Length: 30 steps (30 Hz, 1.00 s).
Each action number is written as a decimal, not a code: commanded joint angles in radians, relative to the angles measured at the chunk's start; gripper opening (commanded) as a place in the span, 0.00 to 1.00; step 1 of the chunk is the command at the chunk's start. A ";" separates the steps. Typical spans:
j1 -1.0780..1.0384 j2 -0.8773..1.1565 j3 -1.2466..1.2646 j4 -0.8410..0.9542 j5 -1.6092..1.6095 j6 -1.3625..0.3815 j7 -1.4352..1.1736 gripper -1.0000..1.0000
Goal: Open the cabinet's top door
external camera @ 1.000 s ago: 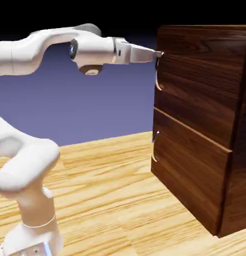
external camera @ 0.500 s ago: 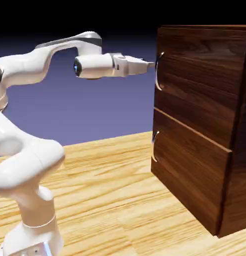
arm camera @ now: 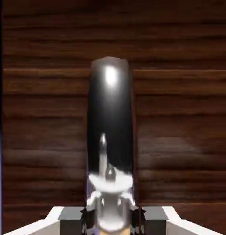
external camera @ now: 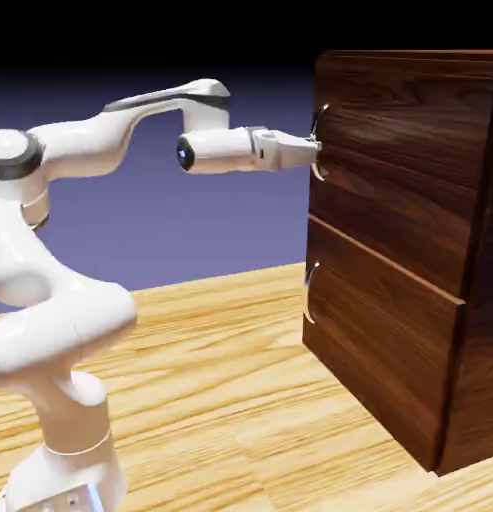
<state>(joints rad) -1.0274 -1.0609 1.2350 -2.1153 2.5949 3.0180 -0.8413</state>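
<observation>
While the top door point(external camera: 405, 150) looks closed, the end effector point(external camera: 312, 146) clamps its handle point(arm camera: 110, 133).

a pale, honey-coloured wooden tabletop with long wavy grain point(external camera: 220, 400) fills the lower half of the exterior view, its boards running across the picture and catching even, soft light. behind it rises a plain blue-violet backdrop point(external camera: 190, 230), smooth and unmarked, brightest low down near the table's far edge and darkening steadily upward until it turns nearly black along the top of the view. a thin strip of the same blue-violet shows at the hand view's left edge.
</observation>
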 commanded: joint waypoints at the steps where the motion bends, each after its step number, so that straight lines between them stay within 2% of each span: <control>1: 0.036 -0.003 -0.023 -0.035 -0.003 -0.023 -0.006 0.00; 15: 0.544 -0.085 -0.399 -0.488 -0.192 -0.304 -0.042 0.00; 23: 0.806 -0.222 -0.683 -0.715 -0.465 -0.440 0.017 0.00; 30: 0.923 -0.378 -0.931 -0.851 -0.767 -0.558 0.113 0.00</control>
<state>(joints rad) -0.1049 -1.4388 0.3046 -2.9657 1.8299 2.4585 -0.7281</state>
